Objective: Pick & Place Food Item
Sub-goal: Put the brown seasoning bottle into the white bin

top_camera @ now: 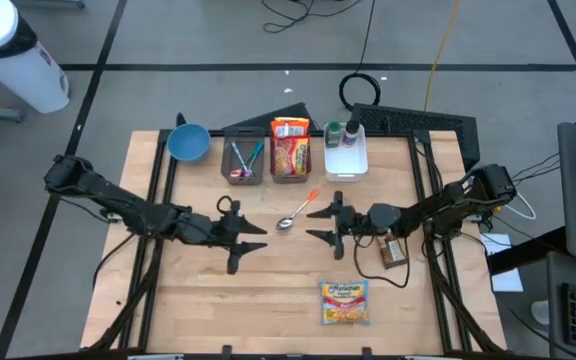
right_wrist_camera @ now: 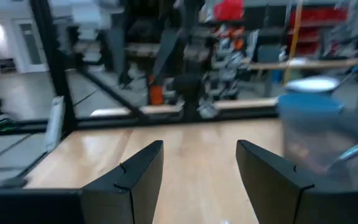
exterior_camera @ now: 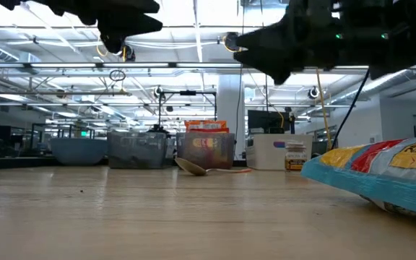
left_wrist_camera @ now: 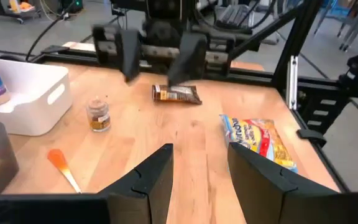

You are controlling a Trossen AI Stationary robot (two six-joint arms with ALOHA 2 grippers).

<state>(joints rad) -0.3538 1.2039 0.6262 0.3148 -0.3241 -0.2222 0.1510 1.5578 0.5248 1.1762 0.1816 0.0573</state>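
1. Ramen packet (top_camera: pixel 343 301), high view: flat on the table's (top_camera: pixel 268 290) near edge, untouched; left gripper (top_camera: pixel 248 241) and right gripper (top_camera: pixel 320 222) face each other mid-table, jaws spread wide and empty, judged poised before a pick.
2. Low view: packet lies close at right; spoon (exterior_camera: pixel 193 167) rests before the bins (exterior_camera: pixel 170 149).
3. Left wrist view: packet beyond the parted fingers (left_wrist_camera: pixel 157 174); candy bar (left_wrist_camera: pixel 176 94) farther off.
4. Right wrist view: fingers (right_wrist_camera: pixel 138 171) apart, nothing between them.
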